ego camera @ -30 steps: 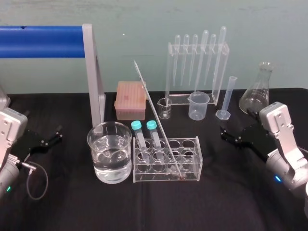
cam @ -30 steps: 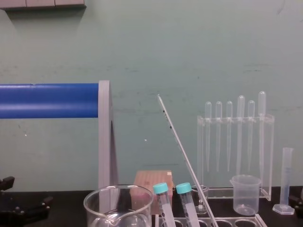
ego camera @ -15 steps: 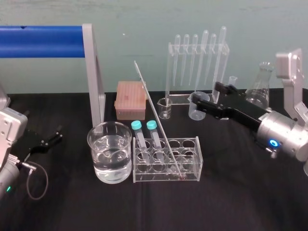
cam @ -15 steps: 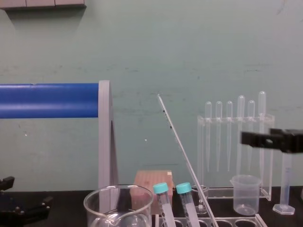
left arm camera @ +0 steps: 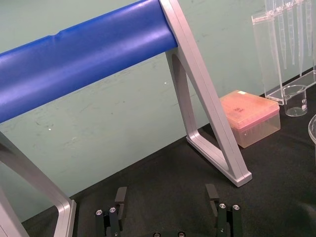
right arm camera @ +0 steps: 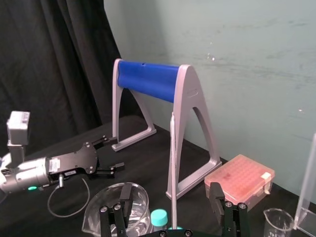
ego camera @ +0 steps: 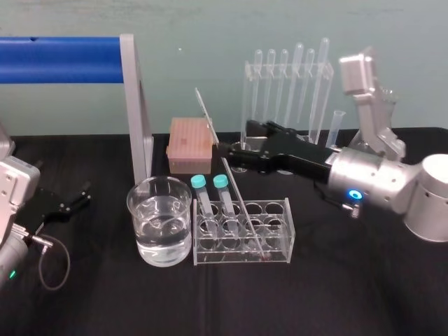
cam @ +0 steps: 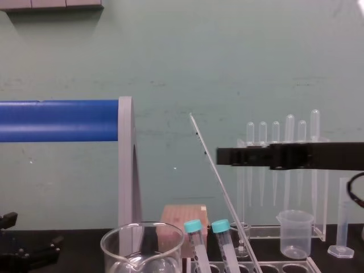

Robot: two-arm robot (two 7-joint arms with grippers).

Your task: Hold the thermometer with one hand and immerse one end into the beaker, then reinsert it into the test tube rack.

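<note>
The thermometer [ego camera: 231, 178] leans up and to the left out of the test tube rack [ego camera: 278, 236], its tip well above the rack. My right gripper [ego camera: 233, 137] reaches in from the right at the rod's mid height and is open. In the right wrist view the thermometer [right arm camera: 172, 163] stands upright midway between the spread fingers [right arm camera: 216, 193], touching neither. From the chest the gripper [cam: 222, 156] ends just right of the thermometer [cam: 211, 165]. The water-filled beaker [ego camera: 159, 203] stands left of the rack. My left gripper [ego camera: 78, 197] rests open at the table's left.
Two blue-capped tubes [ego camera: 210, 199] stand in the rack's left holes. Behind are a pink tip box [ego camera: 189, 143], a pipette stand [ego camera: 287, 87], a small plastic beaker [cam: 294, 233] and a measuring cylinder [ego camera: 336, 129]. A blue roller on a grey frame [ego camera: 136, 105] stands at the back left.
My right arm has risen from the table's right side and swept left, bringing its open fingers to the thermometer. The thermometer, the beaker and the left arm have not moved.
</note>
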